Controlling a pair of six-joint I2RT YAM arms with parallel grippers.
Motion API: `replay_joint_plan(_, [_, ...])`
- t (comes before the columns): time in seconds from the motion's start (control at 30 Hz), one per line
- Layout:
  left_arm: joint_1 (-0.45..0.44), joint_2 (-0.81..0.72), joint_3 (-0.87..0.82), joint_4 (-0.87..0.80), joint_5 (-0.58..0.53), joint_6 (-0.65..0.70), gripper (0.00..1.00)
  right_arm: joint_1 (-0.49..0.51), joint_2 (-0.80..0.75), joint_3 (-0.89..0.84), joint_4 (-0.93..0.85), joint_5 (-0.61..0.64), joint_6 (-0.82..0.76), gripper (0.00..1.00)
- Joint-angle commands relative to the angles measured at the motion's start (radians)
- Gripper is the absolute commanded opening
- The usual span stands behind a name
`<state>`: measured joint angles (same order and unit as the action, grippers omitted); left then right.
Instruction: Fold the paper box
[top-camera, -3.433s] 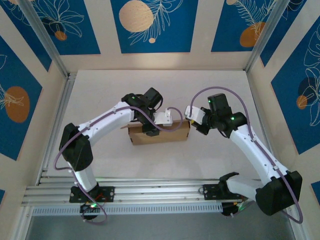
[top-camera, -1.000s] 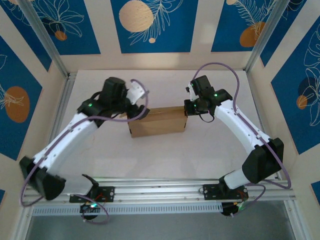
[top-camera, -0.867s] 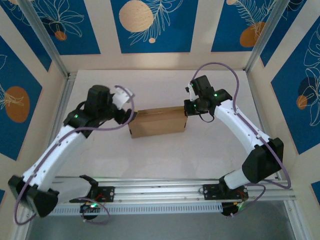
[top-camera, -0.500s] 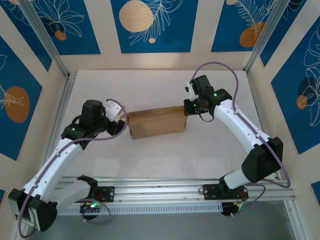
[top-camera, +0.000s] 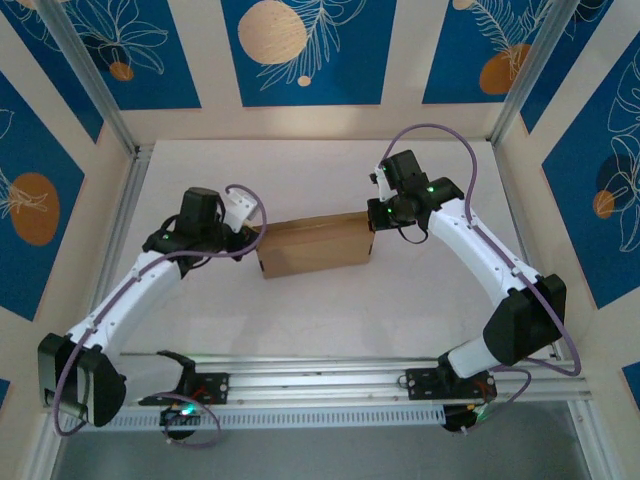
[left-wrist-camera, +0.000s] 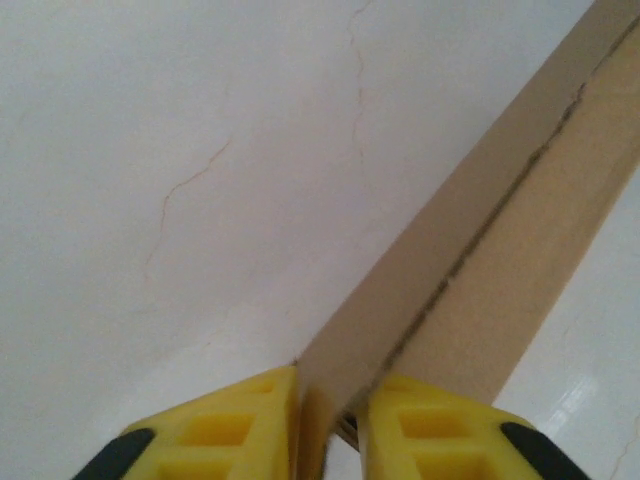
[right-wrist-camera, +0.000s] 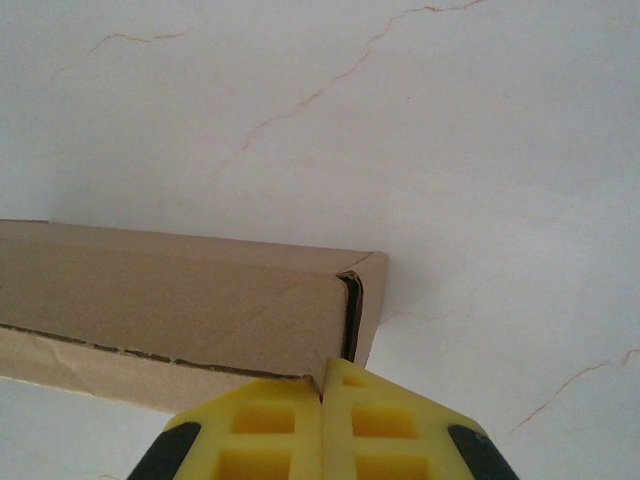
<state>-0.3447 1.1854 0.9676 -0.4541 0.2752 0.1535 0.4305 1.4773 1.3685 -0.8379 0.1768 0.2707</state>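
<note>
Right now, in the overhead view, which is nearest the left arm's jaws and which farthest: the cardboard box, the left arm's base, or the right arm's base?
1. paper box: mid-table, its left end the closest part.
2. left arm's base: near edge, left side.
3. right arm's base: near edge, right side, clearly farthest.

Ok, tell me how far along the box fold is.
Done: the paper box sits as a shallow rectangular block, walls up, top still open. In hand: the left fingers pinch a cardboard edge at its left end, and the right fingers are shut at its right corner. Left: a dark seam runs along the side, so closing the top and letting go probably remain.
</note>
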Motion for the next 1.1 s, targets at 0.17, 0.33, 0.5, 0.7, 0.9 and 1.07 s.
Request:
replay_joint_plan(0.17, [0.01,0.022,0.074,0.022,0.025,-0.223,0.0,0.023,0.005,-0.015,-0.044,-0.015,0.009,0.0])
replay_joint_plan(0.33, [0.004,0.058,0.091,0.036,0.018,-0.362,0.0,0.031,0.012,-0.023,-0.04,-0.01,0.024,0.0])
replay_joint_plan(0.5, [-0.002,0.051,0.081,0.067,-0.038,-0.512,0.0,0.043,0.014,-0.035,-0.033,0.01,0.06,0.0])
replay_joint_plan(0.7, [-0.012,0.052,0.074,0.087,-0.105,-0.626,0.0,0.048,0.012,-0.039,-0.025,-0.007,0.091,0.0])
replay_joint_plan(0.9, [-0.032,0.066,0.059,0.103,-0.139,-0.639,0.0,0.05,0.012,-0.04,-0.028,-0.008,0.093,0.0])
replay_joint_plan(1.07, [-0.048,0.052,0.011,0.122,-0.182,-0.625,0.0,0.05,0.006,-0.048,-0.025,-0.004,0.091,0.0])
